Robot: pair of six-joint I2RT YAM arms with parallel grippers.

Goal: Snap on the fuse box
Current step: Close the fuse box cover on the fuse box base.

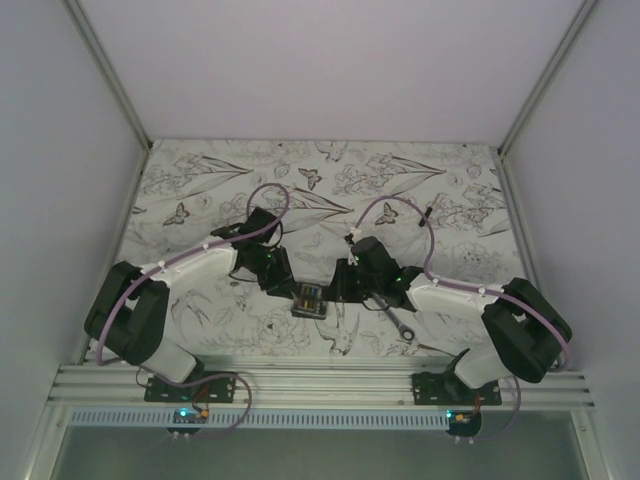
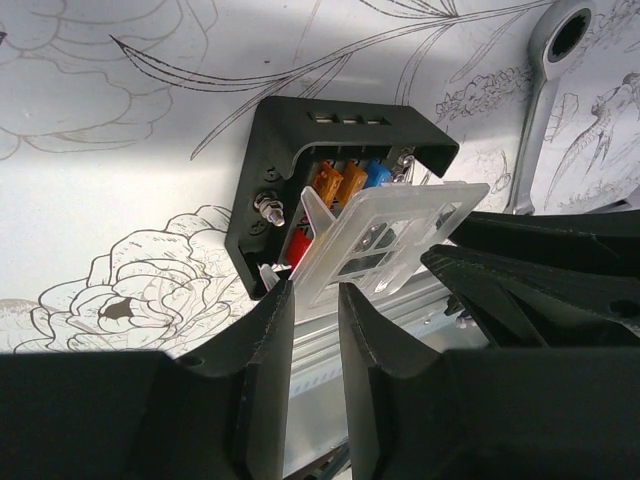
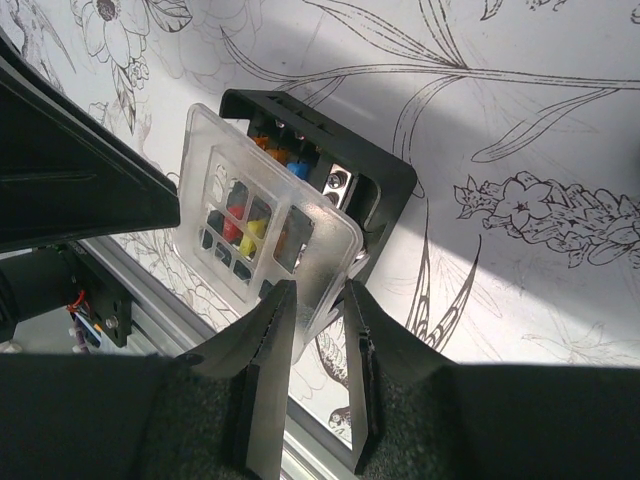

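The fuse box [image 1: 308,299] is a small black square box lying on the flowered cloth between my two grippers. The left wrist view shows its black shell [image 2: 290,150] with orange, blue and red fuses inside. A clear plastic lid [image 2: 385,235] leans tilted over it, not seated. My left gripper [image 2: 315,298] is narrowly open, with the lid's lower corner just beyond its tips. My right gripper [image 3: 318,292] is shut on the near corner of the clear lid [image 3: 255,215], above the box [image 3: 370,170]. In the top view the left gripper [image 1: 284,288] and right gripper [image 1: 336,290] flank the box.
A silver wrench [image 1: 398,320] lies right of the box, under my right arm; its ring end shows in the left wrist view [image 2: 548,80]. A small thin black stick [image 1: 427,213] lies at the back right. The aluminium rail [image 1: 320,385] runs along the near edge.
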